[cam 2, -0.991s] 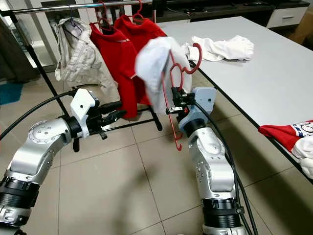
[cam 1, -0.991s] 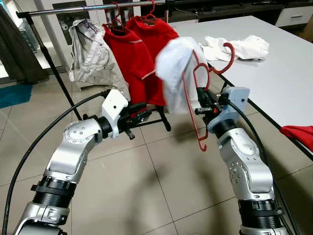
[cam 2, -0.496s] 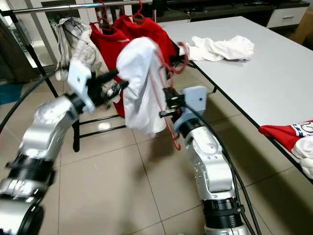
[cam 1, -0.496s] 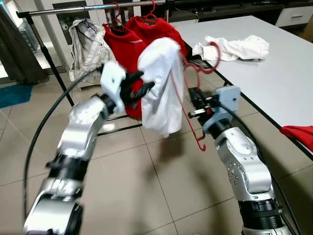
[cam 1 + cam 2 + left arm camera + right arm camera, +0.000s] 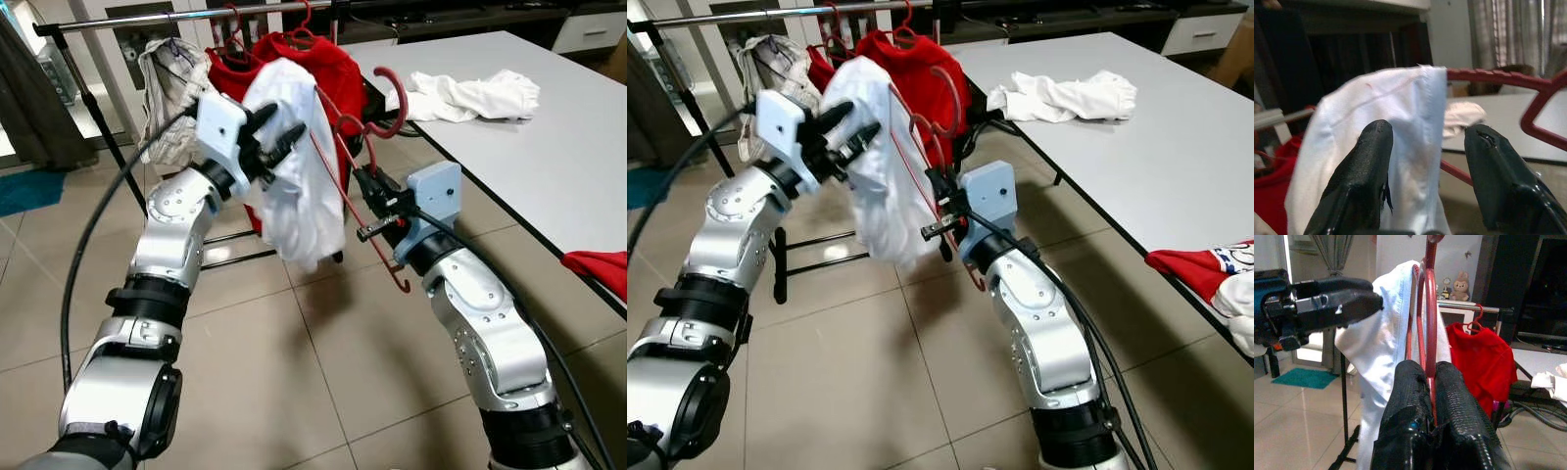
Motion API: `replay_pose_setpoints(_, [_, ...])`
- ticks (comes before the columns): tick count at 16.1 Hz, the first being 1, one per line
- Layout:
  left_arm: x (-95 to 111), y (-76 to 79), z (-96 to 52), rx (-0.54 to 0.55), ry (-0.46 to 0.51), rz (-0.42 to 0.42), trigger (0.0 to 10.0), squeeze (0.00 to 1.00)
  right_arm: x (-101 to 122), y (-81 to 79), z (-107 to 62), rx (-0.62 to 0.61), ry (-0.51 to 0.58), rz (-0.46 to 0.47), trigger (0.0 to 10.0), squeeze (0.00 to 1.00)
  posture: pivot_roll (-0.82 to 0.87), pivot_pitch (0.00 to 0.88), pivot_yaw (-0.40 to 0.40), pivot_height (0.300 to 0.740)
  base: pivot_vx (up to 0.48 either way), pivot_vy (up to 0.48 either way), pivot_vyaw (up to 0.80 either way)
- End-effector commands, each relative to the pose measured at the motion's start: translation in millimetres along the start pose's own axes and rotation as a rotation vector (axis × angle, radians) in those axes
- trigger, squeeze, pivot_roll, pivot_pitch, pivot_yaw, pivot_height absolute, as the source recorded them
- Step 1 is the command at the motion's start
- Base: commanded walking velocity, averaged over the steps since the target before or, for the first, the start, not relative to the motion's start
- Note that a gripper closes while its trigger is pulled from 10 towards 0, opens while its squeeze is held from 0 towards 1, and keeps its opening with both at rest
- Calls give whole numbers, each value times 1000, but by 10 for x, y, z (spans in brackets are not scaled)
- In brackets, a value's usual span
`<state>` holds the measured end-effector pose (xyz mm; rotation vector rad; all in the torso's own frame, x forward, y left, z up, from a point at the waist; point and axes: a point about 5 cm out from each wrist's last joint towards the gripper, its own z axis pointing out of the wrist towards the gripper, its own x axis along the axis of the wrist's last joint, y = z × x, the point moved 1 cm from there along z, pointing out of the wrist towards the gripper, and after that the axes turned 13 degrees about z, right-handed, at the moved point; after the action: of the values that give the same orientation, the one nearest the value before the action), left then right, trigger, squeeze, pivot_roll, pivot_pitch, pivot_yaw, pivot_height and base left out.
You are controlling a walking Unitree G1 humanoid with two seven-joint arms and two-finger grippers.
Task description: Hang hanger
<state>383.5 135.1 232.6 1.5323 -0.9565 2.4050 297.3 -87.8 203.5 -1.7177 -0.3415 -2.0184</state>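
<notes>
A red hanger (image 5: 384, 106) carries a white garment (image 5: 299, 186) draped over one arm. My right gripper (image 5: 370, 217) is shut on the hanger's shoulder and holds it upright in front of the rack; the wrist view shows the hanger (image 5: 1430, 333) pinched between the two fingers. My left gripper (image 5: 279, 137) is raised against the top of the garment. It is open, with the white garment (image 5: 1400, 122) lying between its fingers (image 5: 1371, 181) and the hanger (image 5: 1498, 78) just behind. The rack's rail (image 5: 196, 15) runs above and behind.
Red shirts (image 5: 343, 73) on red hangers and a beige garment (image 5: 167, 78) hang on the rail. A white table (image 5: 549, 166) stands to the right with white clothes (image 5: 470, 93) on it and a red cloth (image 5: 598, 266) at its near edge. Tiled floor lies below.
My left arm rose from low near the rack's base up to the white garment. My right gripper carried the hanger and garment leftward, closer to the rack.
</notes>
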Motion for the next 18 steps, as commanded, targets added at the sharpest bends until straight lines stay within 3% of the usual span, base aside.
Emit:
replay_pose_setpoints(1, [15,-39,11,16,8,11,10000,0,96,-54,-9,15,35,-17,10000,0,-143,0,68,740,0,0,0])
replay_pose_setpoints(4, [-110,-18,34,30,-53,24,10000,0,144,-128,-10,41,45,-13,10000,0,-146,0,71,740,0,0,0])
replay_pose_setpoints(5, [-126,-33,39,46,-66,35,9529,0,162,-143,-13,50,51,-11,10000,0,-148,0,71,740,0,0,0])
replay_pose_setpoints(6, [-137,-38,42,52,-70,40,4667,0,179,-157,-18,58,57,-9,10000,0,-149,0,71,740,0,0,0])
replay_pose_setpoints(7, [-140,-36,43,49,-70,41,2745,0,191,-166,-20,64,62,-6,10000,0,-149,0,71,740,0,0,0])
replay_pose_setpoints(8, [-143,-32,50,42,-65,41,0,0,213,-184,-23,76,70,0,10000,0,-149,0,71,740,0,0,0])
replay_pose_setpoints(18, [-103,-39,61,51,-17,84,0,0,222,-155,-21,53,67,18,10000,0,-149,0,71,740,0,0,0])
